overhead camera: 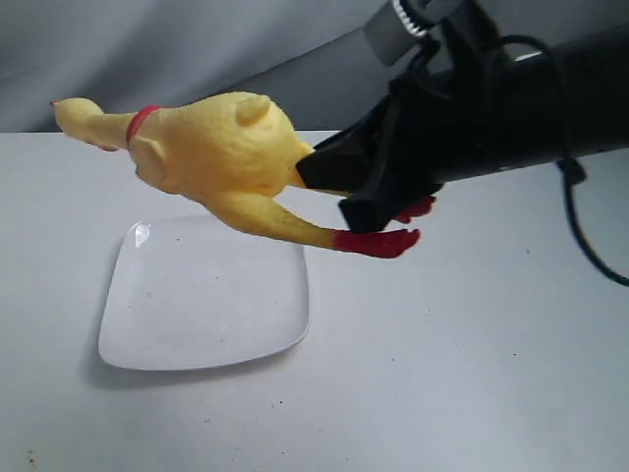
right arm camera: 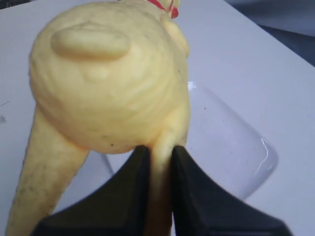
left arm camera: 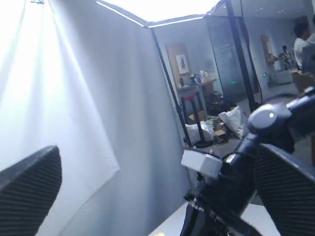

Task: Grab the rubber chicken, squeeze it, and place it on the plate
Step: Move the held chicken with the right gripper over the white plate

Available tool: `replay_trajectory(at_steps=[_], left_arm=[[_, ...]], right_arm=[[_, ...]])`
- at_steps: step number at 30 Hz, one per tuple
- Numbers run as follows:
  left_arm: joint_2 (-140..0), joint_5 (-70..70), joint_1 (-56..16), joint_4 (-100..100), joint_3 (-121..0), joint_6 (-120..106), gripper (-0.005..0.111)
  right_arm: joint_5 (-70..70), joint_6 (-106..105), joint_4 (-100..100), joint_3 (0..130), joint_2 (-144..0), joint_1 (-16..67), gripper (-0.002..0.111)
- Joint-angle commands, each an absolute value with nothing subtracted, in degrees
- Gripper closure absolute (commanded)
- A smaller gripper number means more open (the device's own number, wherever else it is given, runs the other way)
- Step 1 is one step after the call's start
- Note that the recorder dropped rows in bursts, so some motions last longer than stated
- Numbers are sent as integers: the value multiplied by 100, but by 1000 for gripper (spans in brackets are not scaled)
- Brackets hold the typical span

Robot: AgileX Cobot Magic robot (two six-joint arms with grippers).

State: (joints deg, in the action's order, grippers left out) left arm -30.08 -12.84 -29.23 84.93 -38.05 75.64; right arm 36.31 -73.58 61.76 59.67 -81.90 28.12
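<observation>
The yellow rubber chicken (overhead camera: 221,147) hangs in the air above the white plate (overhead camera: 201,295), head and red neck band toward the left, red feet toward the right. My right gripper (overhead camera: 329,177) is shut on one of its legs, right at the rump; in the right wrist view the black fingers (right arm camera: 130,191) pinch that leg of the chicken (right arm camera: 108,73), with the plate (right arm camera: 231,147) below. My left gripper (left arm camera: 157,196) points up at the curtain, its black pads (left arm camera: 29,189) wide apart with nothing between them.
The plate lies on a white table (overhead camera: 472,354). A grey curtain (overhead camera: 147,59) hangs behind. The right arm (overhead camera: 531,108) and its cable (overhead camera: 580,226) reach in from the upper right. The left wrist view shows that arm (left arm camera: 246,167) and a room beyond.
</observation>
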Motion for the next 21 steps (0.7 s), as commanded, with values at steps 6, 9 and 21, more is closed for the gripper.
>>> replay_trajectory(at_steps=[6,9,21], left_arm=[[-2823,-693,-2927,8445,-3831,7640,4],[-2823,-693,-2927,8445,-3831,7640,4],[-2823,-461,-2927,8445,-3820,7629,4]], right_arm=[[2915,-10117,8683,5978,-10401,3030,108],[3223,-11126,9755,5978,-10722,3030,108],[2153,-10604,9204,5978,-11341,3030,88]])
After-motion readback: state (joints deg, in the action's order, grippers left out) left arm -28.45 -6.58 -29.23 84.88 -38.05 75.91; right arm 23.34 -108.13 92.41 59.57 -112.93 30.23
